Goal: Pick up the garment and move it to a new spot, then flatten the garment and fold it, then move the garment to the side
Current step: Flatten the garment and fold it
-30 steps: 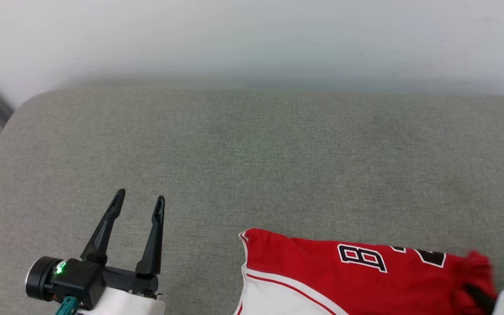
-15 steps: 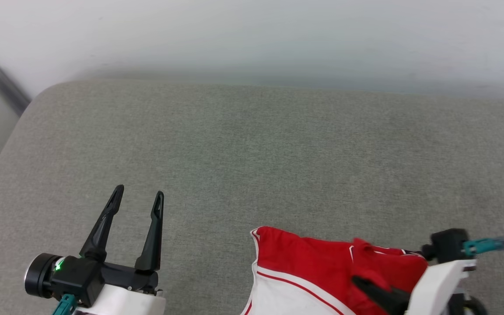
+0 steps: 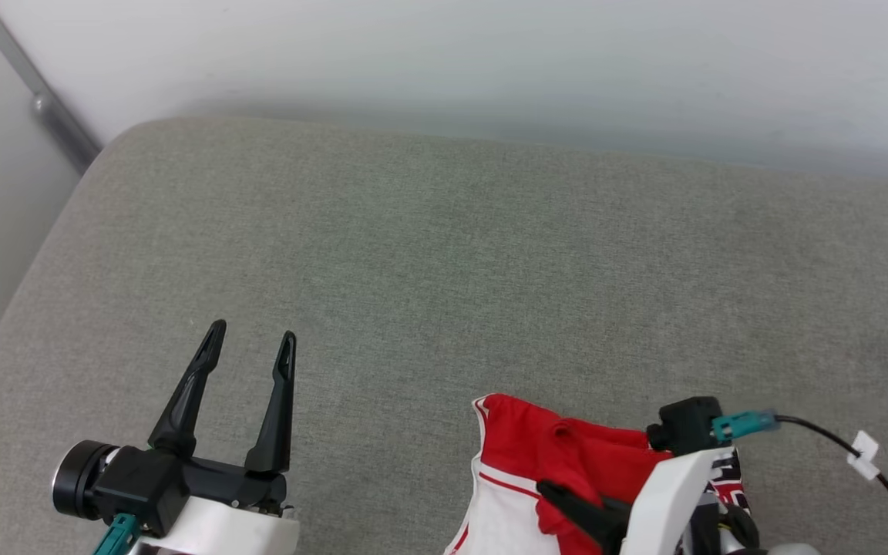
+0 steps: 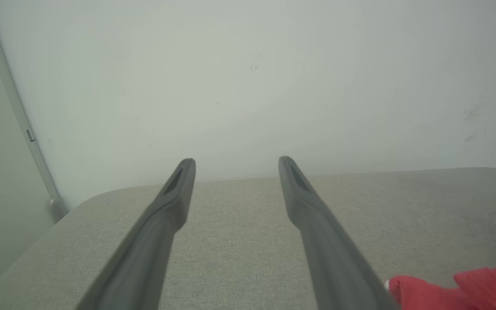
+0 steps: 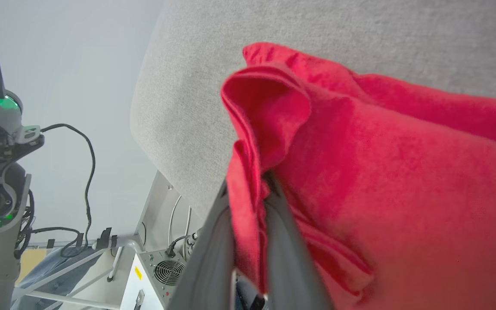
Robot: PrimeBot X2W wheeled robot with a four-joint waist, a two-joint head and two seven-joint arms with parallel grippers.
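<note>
The garment (image 3: 536, 455), a red jersey with white panels and red striped trim, lies bunched at the near right of the grey cushion (image 3: 444, 262). My right gripper (image 3: 556, 493) is shut on a fold of the red cloth; in the right wrist view the garment (image 5: 381, 163) is pinched between the two dark fingers (image 5: 291, 258) and drapes to the right. My left gripper (image 3: 251, 339) stands open over bare cushion at the lower left, apart from the jersey. In the left wrist view its fingers (image 4: 175, 202) spread wide with nothing between them, and a red edge of the garment (image 4: 446, 288) shows at the lower right.
A pale wall (image 3: 490, 62) runs behind the cushion. A metal rail (image 3: 35, 85) stands at the far left corner. A black cable (image 3: 845, 455) with a white tag trails from my right wrist. Equipment with a fan grille (image 5: 166, 271) sits below the cushion's edge.
The right gripper has drawn the held jersey leftward, so the cloth has folded over itself and the black number is now mostly covered. The camera has turned. The left gripper stays open.
</note>
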